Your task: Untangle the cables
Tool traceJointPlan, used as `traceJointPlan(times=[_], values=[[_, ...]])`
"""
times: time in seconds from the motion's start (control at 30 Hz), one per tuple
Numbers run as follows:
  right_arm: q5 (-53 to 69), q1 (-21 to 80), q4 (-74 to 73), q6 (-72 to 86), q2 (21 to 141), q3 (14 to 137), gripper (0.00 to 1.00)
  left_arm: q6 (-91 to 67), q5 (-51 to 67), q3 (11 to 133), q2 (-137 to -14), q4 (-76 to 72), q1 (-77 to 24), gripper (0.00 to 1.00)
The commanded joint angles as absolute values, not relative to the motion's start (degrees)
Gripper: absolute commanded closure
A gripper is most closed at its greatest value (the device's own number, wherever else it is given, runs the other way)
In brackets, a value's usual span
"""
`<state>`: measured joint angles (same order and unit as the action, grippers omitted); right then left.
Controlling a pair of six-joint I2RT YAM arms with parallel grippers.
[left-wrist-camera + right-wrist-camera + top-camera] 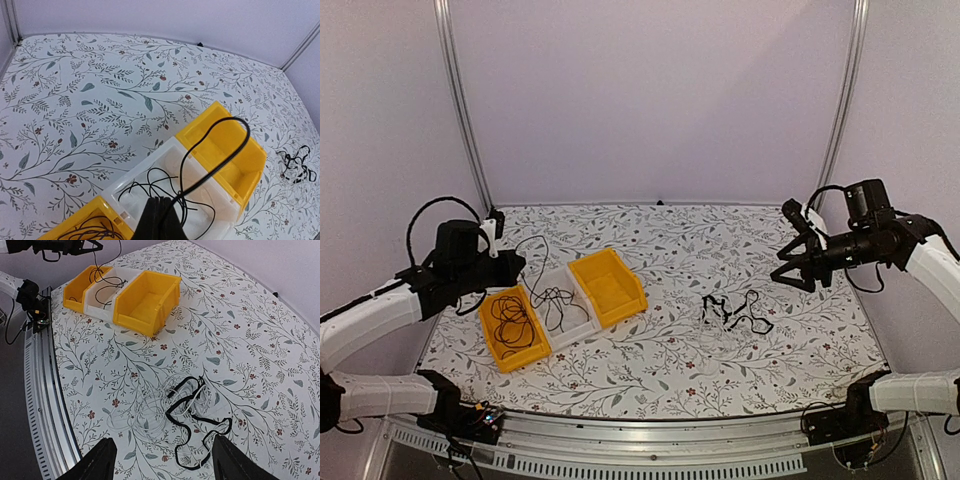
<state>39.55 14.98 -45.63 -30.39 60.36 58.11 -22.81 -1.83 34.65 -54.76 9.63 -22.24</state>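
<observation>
My left gripper (161,210) (508,264) is shut on a thin black cable (235,122) that arches up from the white bin (145,167); more of its loops lie inside that bin (556,300). Another black cable (510,320) is coiled in the left yellow bin (498,352). A tangle lies on the table right of centre (735,312): a flat black cable (187,412) wound through a pale cable (145,415). My right gripper (162,465) (800,265) hangs open above and beside the tangle, with nothing between its fingers (97,460).
Three bins stand in a slanted row at the left: yellow, white, then an empty yellow one (610,285) (145,300). Metal frame posts (460,110) rise at the back corners. A ribbed rail (42,390) runs along the table's near edge.
</observation>
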Motion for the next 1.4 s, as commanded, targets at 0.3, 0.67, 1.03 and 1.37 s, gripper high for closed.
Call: traceJointPlan(times=[0.3, 0.67, 1.03, 1.37], values=[[38.59, 14.88, -45.38, -30.41, 59.25, 56.43, 0.3, -25.99, -0.44, 37.71, -72.37, -3.42, -23.32, 1.0], [38.82, 14.82, -44.81, -31.15, 59.32, 55.62, 0.3, -31.99, -0.45, 37.72, -70.37, 10.14, -27.24, 1.0], [40.95, 14.9, -43.47, -32.31, 61.0, 55.4, 0.3, -39.21, 5.72, 44.78, -77.95, 24.41, -28.21, 1.0], [41.29, 14.89, -43.15, -32.36, 61.76, 55.71, 0.3, -40.69, 5.21, 53.71, -84.85, 32.19, -29.59, 0.84]])
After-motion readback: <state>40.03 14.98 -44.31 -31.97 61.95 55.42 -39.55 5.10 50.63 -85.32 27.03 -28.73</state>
